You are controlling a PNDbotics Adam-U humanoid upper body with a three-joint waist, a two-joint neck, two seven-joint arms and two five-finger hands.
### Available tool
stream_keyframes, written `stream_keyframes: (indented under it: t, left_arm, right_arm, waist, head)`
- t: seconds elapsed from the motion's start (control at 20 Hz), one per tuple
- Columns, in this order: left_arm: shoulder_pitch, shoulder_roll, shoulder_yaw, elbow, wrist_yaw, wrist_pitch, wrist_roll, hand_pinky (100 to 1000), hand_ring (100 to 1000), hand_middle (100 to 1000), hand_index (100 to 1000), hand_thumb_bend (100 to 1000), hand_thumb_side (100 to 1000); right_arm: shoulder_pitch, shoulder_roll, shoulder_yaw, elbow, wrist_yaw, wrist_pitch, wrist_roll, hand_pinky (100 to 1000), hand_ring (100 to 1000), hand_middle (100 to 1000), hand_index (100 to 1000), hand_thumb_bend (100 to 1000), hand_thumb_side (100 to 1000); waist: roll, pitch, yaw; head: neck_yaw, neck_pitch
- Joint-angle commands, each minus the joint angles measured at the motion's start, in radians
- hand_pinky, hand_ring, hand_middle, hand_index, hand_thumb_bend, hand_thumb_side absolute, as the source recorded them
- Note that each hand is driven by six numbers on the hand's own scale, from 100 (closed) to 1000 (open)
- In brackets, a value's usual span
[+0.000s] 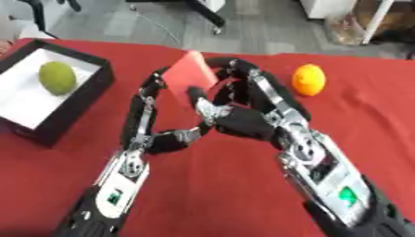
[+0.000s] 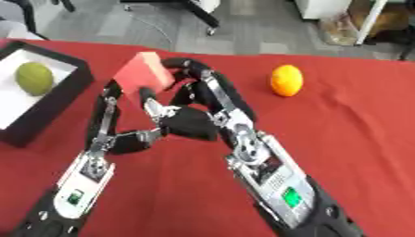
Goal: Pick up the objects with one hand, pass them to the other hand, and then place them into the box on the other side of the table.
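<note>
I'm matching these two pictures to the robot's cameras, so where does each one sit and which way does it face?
Left eye view: in the head, looking down and forward over the red table; both forearms rise from the bottom edge, the left robot hand and right robot hand meeting at a red block.
Right eye view: beside it, same downward aim, shifted slightly, so everything sits further left.
Shared: both hands, the block in the right one, the orange fruit, the black box holding a green fruit, grey floor beyond.
</note>
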Motion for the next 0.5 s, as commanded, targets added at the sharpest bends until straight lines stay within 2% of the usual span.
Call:
stream_keyframes:
  t: [0.05,0.5]
  left_arm:
    - [-0.010,-0.005,-0.005,-0.013,0.007,-0.001,0.020,783,784,810,896,656,542]
    - [-0.004,-0.003,-0.004,-0.013,0.033,0.003,0.057,777,775,802,887,616,550]
  right_arm:
    - [-0.009,-0.005,0.005,0.000,-0.028,0.007,-0.005,553,437,417,555,100,198]
    - [0.002,-0.004,0.015,0.042,-0.074,0.009,-0.051,546,433,413,551,100,181]
  waist:
    - [0.003,0.004,0.000]
    - [0.004,0.005,-0.001]
  head:
    - [-0.003,-0.002]
    - [-0.010,-0.002]
